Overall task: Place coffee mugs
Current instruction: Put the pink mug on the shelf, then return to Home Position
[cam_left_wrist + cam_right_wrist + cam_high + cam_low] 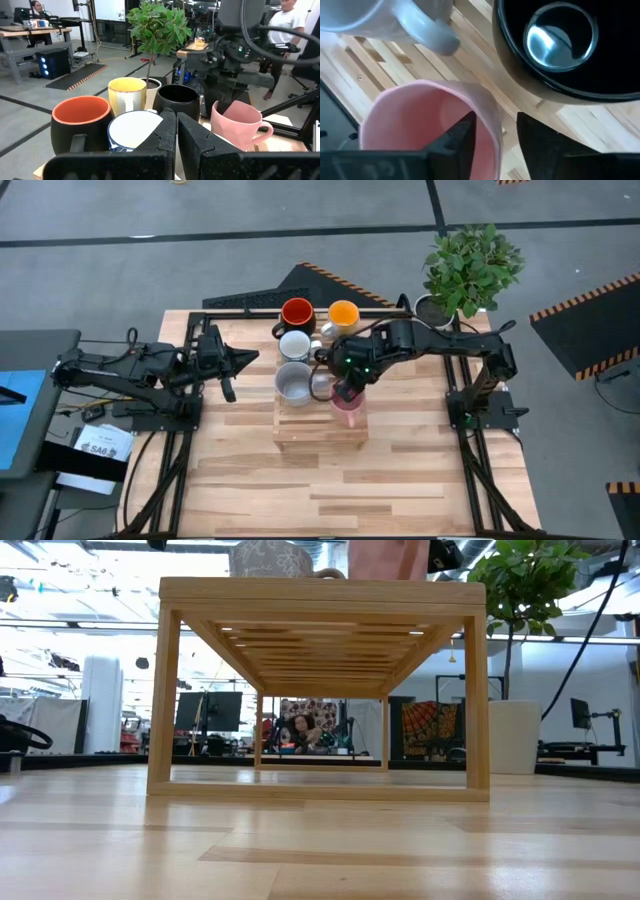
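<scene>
Six mugs stand on a slatted wooden rack (318,430): red-orange (297,312), yellow-orange (343,313), white (294,345), grey (293,383), pink (349,412), and black (175,100), which my right arm mostly hides from above. My right gripper (345,390) is over the pink mug (420,115), open. One finger is inside the mug and one outside its rim. My left gripper (250,358) is shut and waits left of the rack, pointing at the mugs. My right gripper (495,120) comes from above and straddles the pink mug's rim (487,117) on the side facing the black mug (565,45). A gap shows between the outer finger (540,142) and the wall. I cannot tell whether the inner finger touches. The mug stands upright on the rack.
The rack (320,590) is a raised open frame with free room beneath it. A potted plant (470,270) in a white pot (515,735) stands at the table's far right corner. The near half of the table is bare wood (330,490). People show in the room beyond.
</scene>
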`<state>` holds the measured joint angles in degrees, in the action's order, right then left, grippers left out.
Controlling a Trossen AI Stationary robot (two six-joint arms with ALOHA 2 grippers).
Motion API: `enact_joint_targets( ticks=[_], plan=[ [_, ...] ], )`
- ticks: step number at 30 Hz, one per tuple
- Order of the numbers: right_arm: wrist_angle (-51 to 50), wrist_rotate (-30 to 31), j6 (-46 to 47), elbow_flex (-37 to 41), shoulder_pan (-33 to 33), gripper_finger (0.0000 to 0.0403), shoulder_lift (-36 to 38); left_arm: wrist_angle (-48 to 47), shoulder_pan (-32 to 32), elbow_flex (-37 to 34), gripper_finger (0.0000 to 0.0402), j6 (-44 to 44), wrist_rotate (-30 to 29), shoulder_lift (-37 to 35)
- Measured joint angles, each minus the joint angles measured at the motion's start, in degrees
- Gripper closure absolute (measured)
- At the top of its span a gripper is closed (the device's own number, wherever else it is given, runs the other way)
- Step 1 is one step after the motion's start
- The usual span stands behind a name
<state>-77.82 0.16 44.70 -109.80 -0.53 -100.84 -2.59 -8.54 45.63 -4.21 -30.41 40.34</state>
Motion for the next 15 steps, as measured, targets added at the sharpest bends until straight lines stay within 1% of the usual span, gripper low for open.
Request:
enact_joint_targets(
  ticks=[5, 10, 15],
  plan=[
    [-1.23, -0.04, -2.04, 0.07, -1.11, 0.0206, 1.24, 0.00, 0.00, 0.00, 0.0401, 0.04, 0.00, 0.00],
    [-3.38, 0.45, -5.43, -0.04, -2.19, 0.0195, 4.93, 0.14, 0.00, 0.00, 0.0401, 1.26, 0.02, -0.02],
    [-5.78, 6.10, -10.51, 0.07, -0.60, 0.0199, 10.04, 0.02, 0.00, -0.02, 0.0401, 0.11, 0.07, -0.33]
  ],
)
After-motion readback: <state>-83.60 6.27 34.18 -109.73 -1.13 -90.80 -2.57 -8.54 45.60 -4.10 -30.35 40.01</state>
